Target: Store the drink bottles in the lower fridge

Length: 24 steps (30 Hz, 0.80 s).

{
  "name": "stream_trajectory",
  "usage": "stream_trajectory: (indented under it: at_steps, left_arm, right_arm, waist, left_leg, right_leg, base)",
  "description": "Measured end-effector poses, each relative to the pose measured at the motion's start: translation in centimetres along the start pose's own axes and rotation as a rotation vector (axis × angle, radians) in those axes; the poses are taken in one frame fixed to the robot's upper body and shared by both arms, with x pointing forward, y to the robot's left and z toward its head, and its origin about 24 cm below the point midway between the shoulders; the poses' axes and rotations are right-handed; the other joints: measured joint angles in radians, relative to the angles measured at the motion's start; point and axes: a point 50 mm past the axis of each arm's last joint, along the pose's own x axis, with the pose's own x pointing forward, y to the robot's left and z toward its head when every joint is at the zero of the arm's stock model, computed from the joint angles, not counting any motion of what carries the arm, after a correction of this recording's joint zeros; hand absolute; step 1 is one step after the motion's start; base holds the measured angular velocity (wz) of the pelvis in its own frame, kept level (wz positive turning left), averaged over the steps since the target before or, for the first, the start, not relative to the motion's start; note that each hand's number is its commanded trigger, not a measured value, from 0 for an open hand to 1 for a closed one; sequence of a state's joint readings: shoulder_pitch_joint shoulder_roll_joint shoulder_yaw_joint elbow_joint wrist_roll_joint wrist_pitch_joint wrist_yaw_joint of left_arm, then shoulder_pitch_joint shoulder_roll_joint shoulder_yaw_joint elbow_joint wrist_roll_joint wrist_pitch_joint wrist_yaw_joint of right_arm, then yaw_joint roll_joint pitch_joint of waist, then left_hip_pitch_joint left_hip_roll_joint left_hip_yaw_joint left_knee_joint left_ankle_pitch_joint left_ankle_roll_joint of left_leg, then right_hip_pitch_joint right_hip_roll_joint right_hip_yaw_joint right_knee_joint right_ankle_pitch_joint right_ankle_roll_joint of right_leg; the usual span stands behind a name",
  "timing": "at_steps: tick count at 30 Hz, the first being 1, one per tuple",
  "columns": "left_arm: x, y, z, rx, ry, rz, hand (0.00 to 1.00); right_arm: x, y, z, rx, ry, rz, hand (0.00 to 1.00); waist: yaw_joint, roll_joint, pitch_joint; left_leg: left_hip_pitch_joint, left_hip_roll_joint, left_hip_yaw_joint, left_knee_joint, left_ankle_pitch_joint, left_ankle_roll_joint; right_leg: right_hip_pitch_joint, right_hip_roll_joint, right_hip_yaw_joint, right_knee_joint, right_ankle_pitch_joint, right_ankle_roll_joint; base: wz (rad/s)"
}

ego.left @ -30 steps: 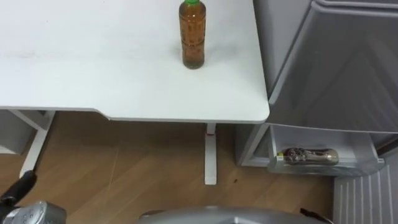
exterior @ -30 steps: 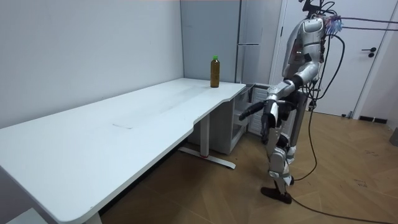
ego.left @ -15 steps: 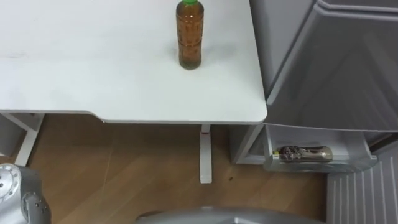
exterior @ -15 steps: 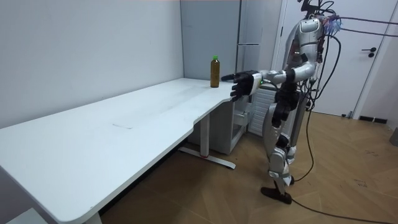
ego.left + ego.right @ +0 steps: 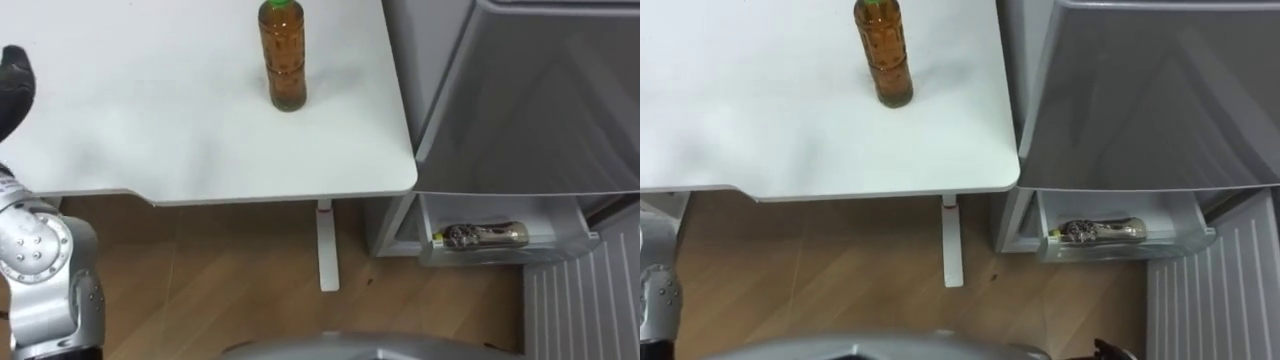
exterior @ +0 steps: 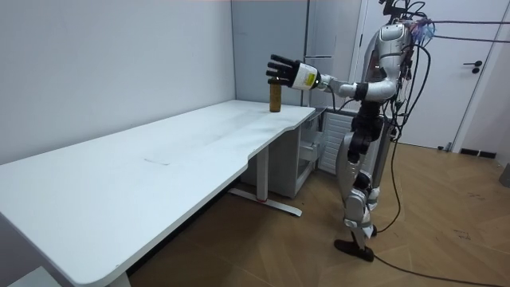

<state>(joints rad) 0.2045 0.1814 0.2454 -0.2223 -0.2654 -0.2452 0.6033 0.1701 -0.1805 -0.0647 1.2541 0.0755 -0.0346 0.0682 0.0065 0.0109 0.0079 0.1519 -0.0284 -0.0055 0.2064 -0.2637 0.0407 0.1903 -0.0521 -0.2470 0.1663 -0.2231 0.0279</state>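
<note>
A clear plastic bottle of amber tea [image 5: 281, 60] with a green cap stands upright on the white desk [image 5: 150, 130], towards its far right corner, close to the grey fridge [image 5: 540, 100]. It looks nearly full, so I judge it fairly heavy for its size, with smooth walls that may slip and give a little under pressure. The ribbed middle of the body, below the shoulder, looks like the best place to wrap round; the cap end is too narrow and would let it swing. My left hand [image 6: 280, 69] is raised over the desk, fingers spread wide and holding nothing, apart from the bottle on its right. Down to the right, the lower fridge compartment [image 5: 500, 215] is open, with another drink [image 5: 478, 236] lying on its side inside.
</note>
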Motion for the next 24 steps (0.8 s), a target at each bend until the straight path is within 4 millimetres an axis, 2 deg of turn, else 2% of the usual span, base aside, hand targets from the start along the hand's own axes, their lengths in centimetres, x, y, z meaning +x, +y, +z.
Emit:
stream_trajectory:
  at_steps: [3,6,7,11,16,24]
  left_arm:
    - [0.0,-1.2,0.0,-0.017,0.009,-0.084,0.00]
    - [-0.3,-2.5,-0.3,-0.030,0.031,-0.188,0.00]
    - [-0.5,-2.8,-0.7,-0.025,0.049,-0.229,0.00]
    - [-1.1,-3.6,-1.9,-0.002,0.118,-0.334,0.00]
    - [-1.8,-4.4,-2.8,0.014,0.184,-0.450,0.00]
    - [-3.0,-6.3,-3.9,0.011,0.273,-0.625,0.00]
  right_arm:
    - [0.1,0.3,0.3,0.008,-0.006,0.008,0.00]
    - [0.1,0.5,0.5,0.014,-0.011,0.013,0.00]
    - [0.1,0.6,0.6,0.017,-0.016,0.017,0.00]
    - [0.2,0.6,0.7,0.031,-0.015,0.027,0.00]
    - [0.3,0.7,0.9,0.038,-0.004,0.041,0.00]
    - [0.3,0.8,1.2,0.043,0.001,0.056,0.00]
  waist:
    - [-0.012,-0.006,0.0021]
    - [-0.021,-0.007,0.0091]
    - [-0.026,-0.011,0.0069]
    - [-0.029,-0.009,0.0075]
    - [-0.059,-0.009,0.0065]
    - [-0.060,-0.008,0.0056]
  left_leg:
    - [0.001,0.000,0.000,-0.002,0.000,0.000]
    - [0.008,0.004,0.002,-0.004,0.000,0.000]
    - [0.009,0.006,0.005,-0.006,0.000,0.000]
    - [0.012,0.009,0.026,-0.008,0.000,0.000]
    - [0.008,0.011,0.040,-0.009,0.000,0.000]
    - [0.004,0.016,0.061,-0.009,0.000,0.000]
  right_leg:
    - [0.003,0.001,-0.001,-0.001,0.000,0.000]
    - [0.000,0.000,0.005,-0.003,0.000,0.000]
    - [0.000,0.000,0.012,-0.003,0.000,0.000]
    - [0.000,0.003,0.029,-0.002,0.000,0.000]
    - [-0.011,0.005,0.052,0.003,0.001,0.000]
    - [-0.018,0.009,0.066,0.003,0.005,-0.002]
  base:
    - [0.00]
    - [-0.03]
    - [-0.06]
    - [-0.15]
    - [-0.09]
    - [-0.06]
